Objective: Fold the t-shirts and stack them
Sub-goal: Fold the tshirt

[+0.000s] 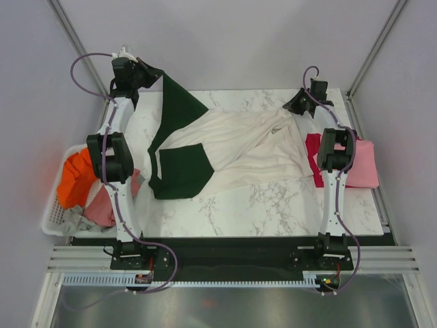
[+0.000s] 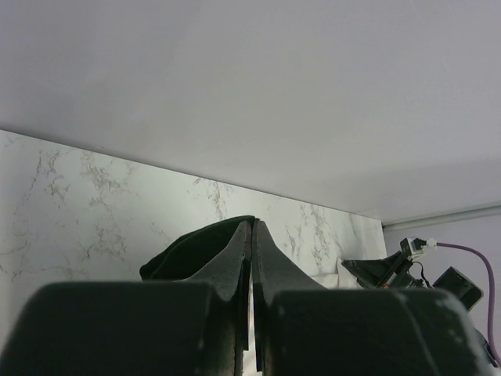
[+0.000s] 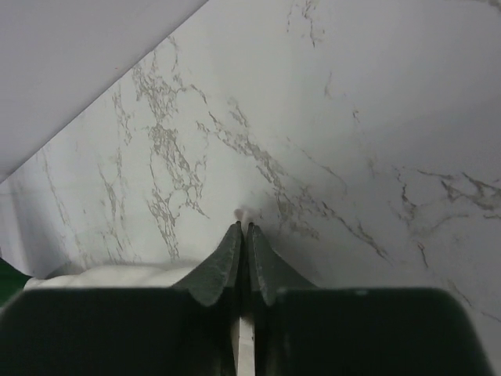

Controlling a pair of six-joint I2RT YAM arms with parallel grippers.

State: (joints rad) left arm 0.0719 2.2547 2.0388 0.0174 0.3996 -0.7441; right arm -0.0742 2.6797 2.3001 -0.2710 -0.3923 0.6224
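Note:
A large cream t-shirt (image 1: 239, 147) with dark green sleeves lies spread and rumpled across the marble table (image 1: 273, 205). My left gripper (image 1: 147, 74) is at the far left corner, shut on one green sleeve (image 1: 179, 102), which hangs stretched down from it. In the left wrist view the green cloth (image 2: 188, 254) bunches beside the closed gripper (image 2: 253, 223). My right gripper (image 1: 292, 106) is at the far right, shut on the cream shirt's edge. The right wrist view shows a cream tuft at the tip of that gripper (image 3: 243, 227). The other green sleeve (image 1: 181, 171) lies flat.
A pink t-shirt (image 1: 362, 164) over a crimson one (image 1: 314, 154) sits at the table's right edge under the right arm. A white slatted basket (image 1: 51, 219) left of the table holds orange (image 1: 75, 179), dusty-rose (image 1: 102, 205) and grey (image 1: 75, 220) shirts.

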